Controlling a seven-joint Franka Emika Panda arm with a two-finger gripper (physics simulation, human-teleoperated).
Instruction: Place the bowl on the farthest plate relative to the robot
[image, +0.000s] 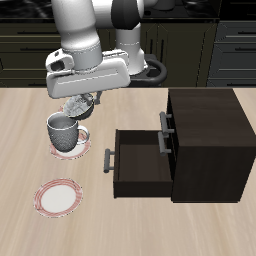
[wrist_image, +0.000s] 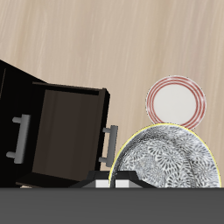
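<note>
The gripper (image: 83, 100) holds the bowl (wrist_image: 166, 162) by its rim – light, rigid, glazed, likely slippery – jaws pinched on that thin edge.

Table (image: 30, 140): plates (image: 57, 197), mug (image: 63, 131), cabinet (image: 205, 140).

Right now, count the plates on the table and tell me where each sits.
2. The front plate lies near the table's front edge; the second plate sits farther back, under the mug. The arm may hide others.
</note>
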